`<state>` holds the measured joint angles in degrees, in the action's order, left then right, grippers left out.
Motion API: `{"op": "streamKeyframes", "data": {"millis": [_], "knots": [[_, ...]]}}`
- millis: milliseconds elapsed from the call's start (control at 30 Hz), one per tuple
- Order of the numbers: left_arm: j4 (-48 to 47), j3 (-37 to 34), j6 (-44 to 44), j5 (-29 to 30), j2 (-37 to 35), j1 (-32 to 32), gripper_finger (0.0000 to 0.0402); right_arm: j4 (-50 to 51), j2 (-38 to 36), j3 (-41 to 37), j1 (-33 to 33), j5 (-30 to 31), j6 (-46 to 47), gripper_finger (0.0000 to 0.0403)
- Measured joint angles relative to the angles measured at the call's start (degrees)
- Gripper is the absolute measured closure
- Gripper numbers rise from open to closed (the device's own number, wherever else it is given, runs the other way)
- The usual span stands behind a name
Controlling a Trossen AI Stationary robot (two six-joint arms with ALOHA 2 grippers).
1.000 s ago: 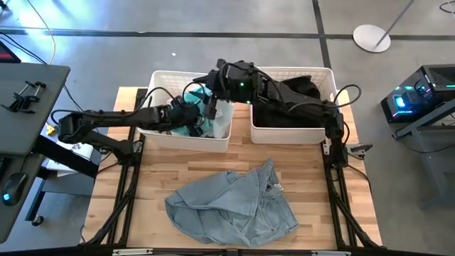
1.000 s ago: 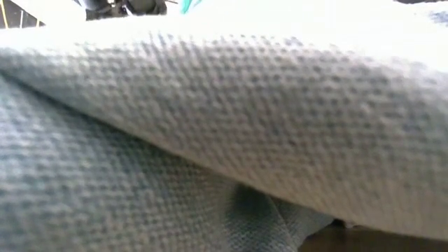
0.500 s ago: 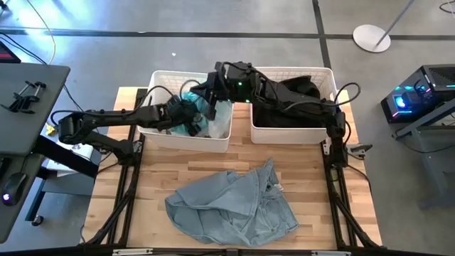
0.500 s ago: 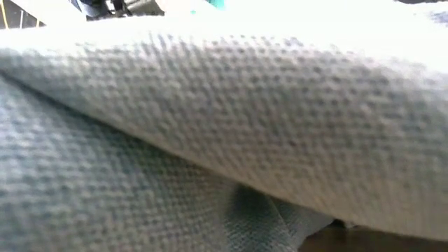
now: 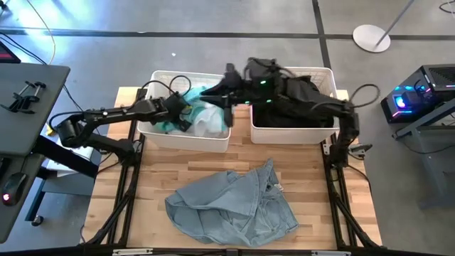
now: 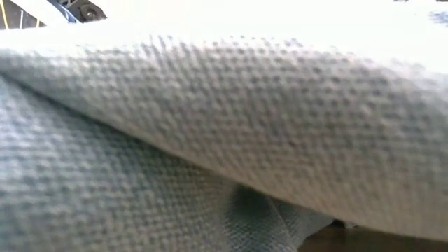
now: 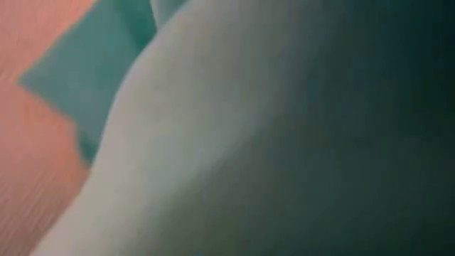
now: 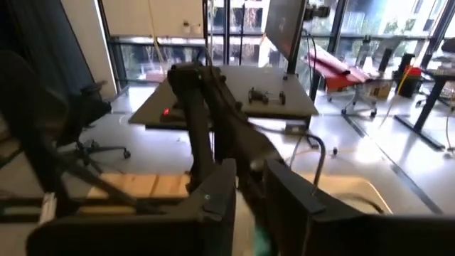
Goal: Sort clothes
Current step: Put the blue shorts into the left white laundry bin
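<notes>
A light blue-grey denim garment (image 5: pixel 231 206) lies crumpled on the wooden table near its front edge and fills the low view (image 6: pixel 224 140). Teal (image 5: pixel 167 121) and white (image 5: pixel 210 119) clothes lie in the left white basket (image 5: pixel 158 76). Black clothes (image 5: pixel 295 107) lie in the right basket (image 5: pixel 328 75). My left gripper (image 5: pixel 179 114) is down in the left basket among the teal and white cloth; its wrist view shows only cloth close up (image 7: pixel 213 142). My right gripper (image 5: pixel 213 92) is open and empty above the left basket's right end (image 8: pixel 250 206).
The two baskets stand side by side along the table's far edge. My right arm reaches across the right basket. A grey side table (image 5: pixel 21 99) stands off the table's left edge. Bare wood shows between the baskets and the denim.
My right gripper has moved a little toward the table's front edge, still above the left basket. My left gripper has moved a little toward the left edge within that basket. The white cloth now lies spread in the basket's right end.
</notes>
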<state>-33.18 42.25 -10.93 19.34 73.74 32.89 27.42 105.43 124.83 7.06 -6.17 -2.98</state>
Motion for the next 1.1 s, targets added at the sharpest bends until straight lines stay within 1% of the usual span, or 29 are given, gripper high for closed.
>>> {"op": "streamKeyframes", "data": {"millis": [100,167,233,333,433,500,600,667,733,800,900,933,967,1033,1100], "knots": [[-5.6,-0.9,-1.5,4.0,-0.5,2.2,0.0401,8.8,-3.2,0.0,-1.0,0.2,0.1,0.0327],[-9.9,-0.9,-1.9,6.2,-2.2,3.1,0.0401,15.7,-5.2,0.0,-2.5,2.0,0.4,0.0325],[-12.3,-0.4,-2.0,6.8,-4.7,3.2,0.0401,21.6,-7.6,0.0,-4.5,5.4,0.6,0.0325],[-12.4,2.0,-2.0,3.4,-9.9,2.0,0.0401,28.7,-11.0,0.0,-7.8,12.7,0.9,0.0325],[-12.3,5.4,-2.7,-2.4,-14.3,0.7,0.0401,33.6,-12.6,0.0,-11.0,19.4,2.8,0.0325],[-12.1,8.3,-3.8,-5.9,-16.5,-0.3,0.0401,35.8,-13.0,0.0,-12.9,21.8,3.6,0.0325],[-11.0,11.8,-4.7,-8.9,-17.9,-1.9,0.0401,38.5,-13.8,0.0,-15.6,24.1,4.9,0.0325],[-5.9,12.2,-3.6,-9.4,-18.0,-2.5,0.0401,40.8,-13.9,0.0,-17.4,25.6,5.8,0.0325],[0.4,11.5,-2.0,-9.7,-17.1,-2.6,0.0401,43.2,-13.7,0.0,-19.3,27.1,7.0,0.0325],[5.9,10.2,-0.7,-8.7,-14.7,-1.7,0.0401,44.5,-13.3,0.0,-21.4,30.0,8.4,0.0325],[7.9,8.0,0.4,-4.2,-8.7,1.2,0.0401,46.8,-12.8,0.0,-24.7,34.2,11.1,0.0325],[7.9,7.3,0.3,-4.0,-6.3,2.4,0.0401,47.9,-12.5,0.0,-25.7,35.1,12.2,0.0325],[7.9,6.3,0.5,-4.5,-3.9,3.5,0.0401,49.3,-12.1,0.0,-26.8,36.0,13.5,0.0325],[7.9,4.5,0.5,-8.1,1.0,5.1,0.0401,53.0,-11.2,0.0,-28.8,37.6,16.1,0.0325],[10.1,3.3,0.6,-11.7,5.4,5.9,0.0401,56.8,-10.2,-0.1,-30.7,40.1,19.2,0.0325]]}}
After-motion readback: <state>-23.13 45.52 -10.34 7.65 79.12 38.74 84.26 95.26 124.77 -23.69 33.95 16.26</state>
